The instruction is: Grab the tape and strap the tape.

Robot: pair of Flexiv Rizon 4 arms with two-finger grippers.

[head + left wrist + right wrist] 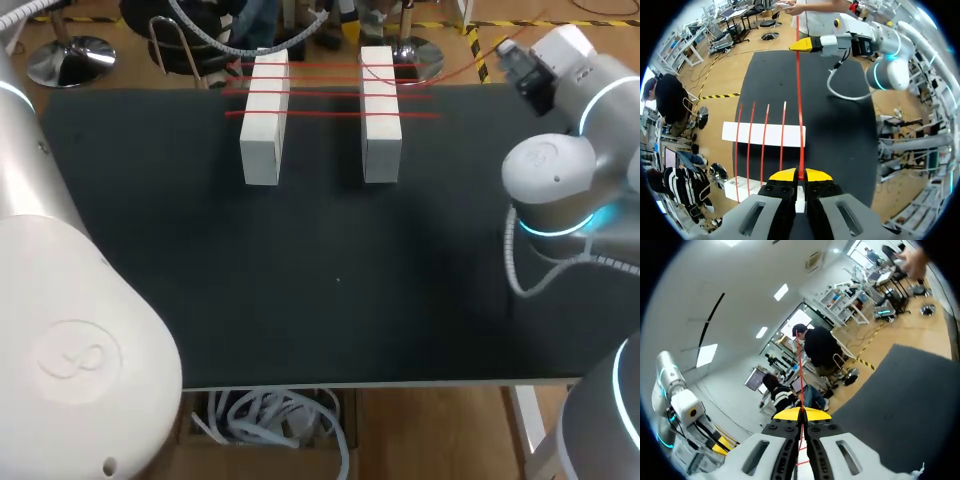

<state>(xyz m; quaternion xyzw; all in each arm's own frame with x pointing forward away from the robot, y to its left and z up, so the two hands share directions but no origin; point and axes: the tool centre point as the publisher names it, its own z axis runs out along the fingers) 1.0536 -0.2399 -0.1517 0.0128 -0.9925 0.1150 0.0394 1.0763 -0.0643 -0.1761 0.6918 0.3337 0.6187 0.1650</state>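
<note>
tape (pixel 799 100): slack red line, long axis sagging between both grippers, crossing the white block (pixel 772 134) beside four strands (pixel 751 145)
left gripper (pixel 800 175): closed, pinching one tape end
right gripper (pixel 801 414): closed, pinching the other

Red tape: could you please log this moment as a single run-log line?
left gripper: shut on red tape | right gripper: shut on red tape | red tape: sagging between grippers | white blocks: four strands across both

On a black table (pixel 330 300) lay two long white blocks near the far edge, a left block (pixel 262 125) and a right block (pixel 380 120), side by side but apart. Maybe they were foam.
</note>
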